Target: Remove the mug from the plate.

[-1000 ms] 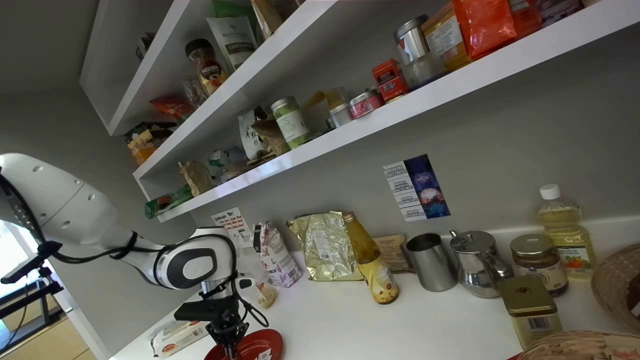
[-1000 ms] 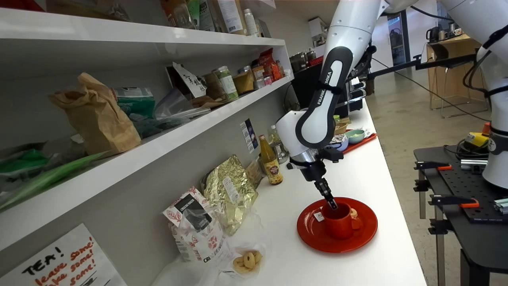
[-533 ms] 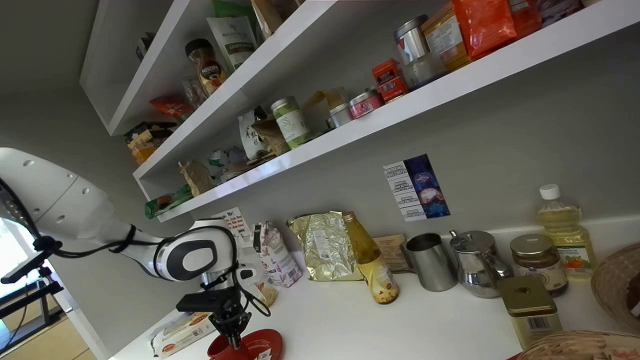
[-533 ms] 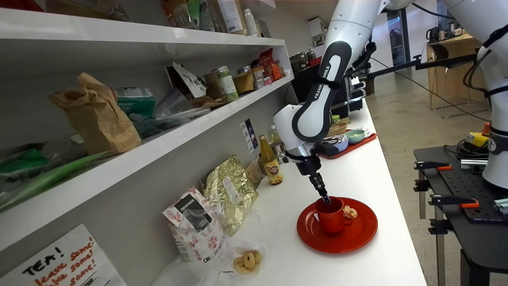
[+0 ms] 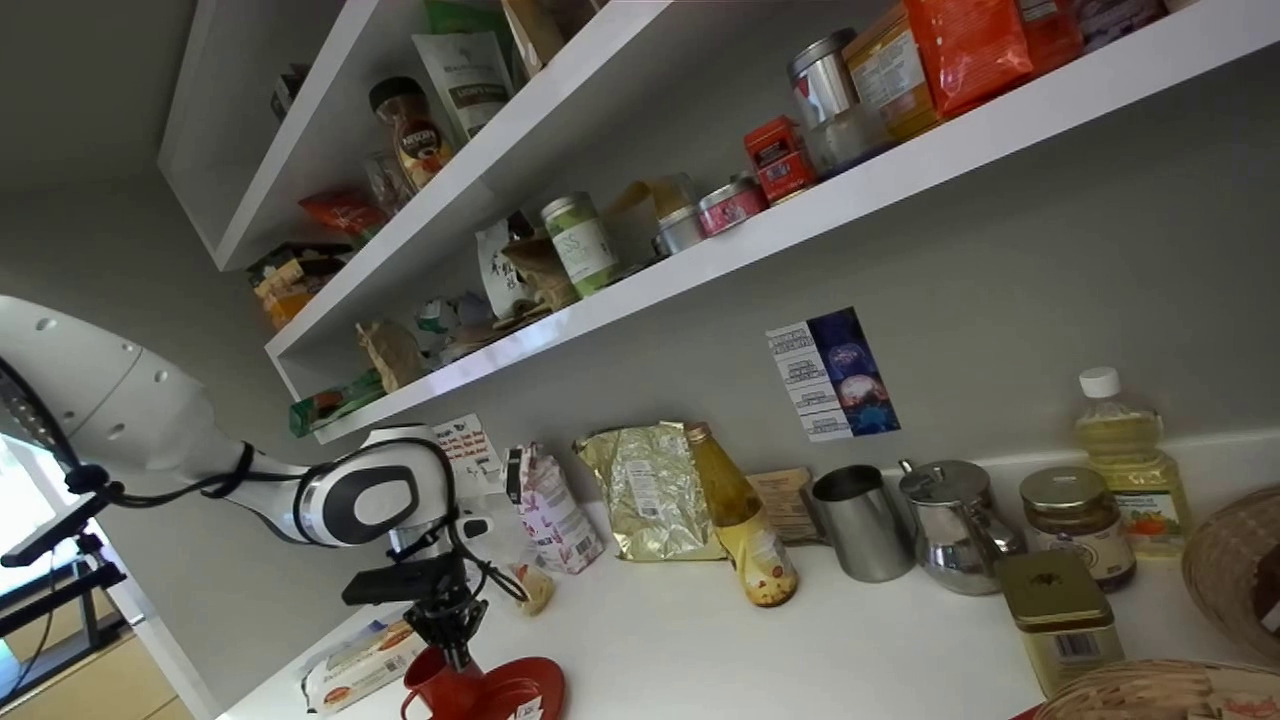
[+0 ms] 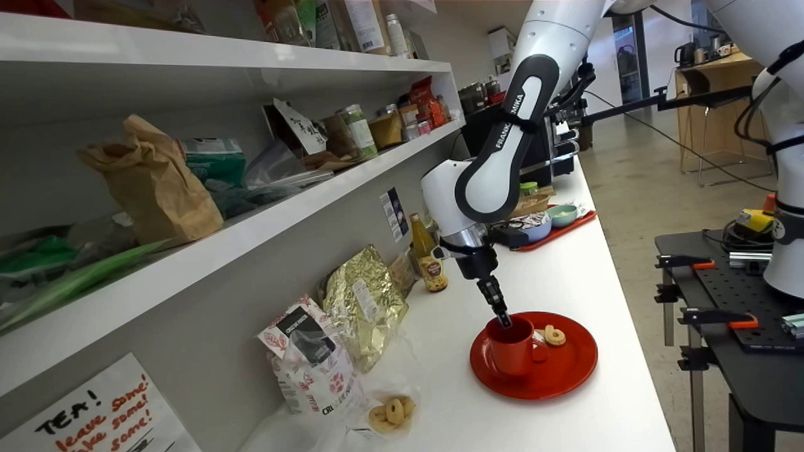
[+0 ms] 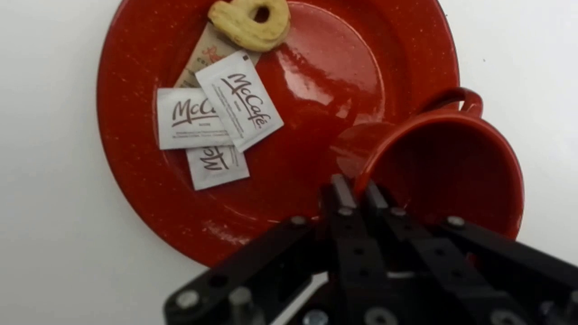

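A red mug [image 6: 512, 355] is held upright or nearly so by its rim over the glossy red plate [image 6: 568, 373]. My gripper [image 6: 505, 321] is shut on the rim, one finger inside the mug and one outside. In the wrist view, the gripper [image 7: 360, 192] pinches the wall of the mug [image 7: 451, 167], which overhangs the edge of the plate [image 7: 128, 90]. The mug [image 5: 440, 690] also shows in an exterior view with its handle at the left, partly cut off below. Its height above the plate is hard to judge.
White sachets [image 7: 239, 101] and a ring-shaped biscuit [image 7: 253, 27] lie on the plate. A gold bag [image 6: 364, 307], a paper flour bag [image 6: 314, 358], a bottle [image 6: 429, 254] and a bag of rings [image 6: 392, 413] stand along the wall side. A shelf [image 5: 560, 320] runs above the counter.
My gripper and the mug have moved together, up and towards the plate's edge. The mug's handle now shows in an exterior view, and the biscuit on the plate is uncovered.
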Controlling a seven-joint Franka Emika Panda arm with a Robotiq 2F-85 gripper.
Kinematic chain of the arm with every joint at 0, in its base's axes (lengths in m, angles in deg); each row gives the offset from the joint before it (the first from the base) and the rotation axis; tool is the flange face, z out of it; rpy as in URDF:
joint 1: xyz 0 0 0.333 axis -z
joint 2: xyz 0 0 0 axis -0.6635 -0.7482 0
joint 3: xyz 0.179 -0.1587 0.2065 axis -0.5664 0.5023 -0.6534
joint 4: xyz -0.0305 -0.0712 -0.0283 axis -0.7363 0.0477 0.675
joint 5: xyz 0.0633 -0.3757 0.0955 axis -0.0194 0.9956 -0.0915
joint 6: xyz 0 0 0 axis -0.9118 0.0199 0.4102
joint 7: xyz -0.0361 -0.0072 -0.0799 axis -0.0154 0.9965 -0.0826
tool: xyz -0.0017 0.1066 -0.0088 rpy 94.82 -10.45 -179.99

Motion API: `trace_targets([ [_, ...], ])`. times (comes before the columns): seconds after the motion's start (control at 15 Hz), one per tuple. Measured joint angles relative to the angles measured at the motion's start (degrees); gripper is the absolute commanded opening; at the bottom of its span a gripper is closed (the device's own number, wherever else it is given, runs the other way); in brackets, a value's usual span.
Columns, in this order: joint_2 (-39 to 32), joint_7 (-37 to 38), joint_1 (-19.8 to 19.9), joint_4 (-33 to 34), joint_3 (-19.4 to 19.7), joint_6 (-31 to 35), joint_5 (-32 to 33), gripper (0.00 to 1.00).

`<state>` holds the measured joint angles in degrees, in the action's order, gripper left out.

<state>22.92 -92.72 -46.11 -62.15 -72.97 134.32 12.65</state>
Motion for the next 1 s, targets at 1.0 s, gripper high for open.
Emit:
trace_targets([
  [1.0, -7.1, 1.0, -8.7, 9.1, -3.2, -0.5, 6.1, 0.02],
])
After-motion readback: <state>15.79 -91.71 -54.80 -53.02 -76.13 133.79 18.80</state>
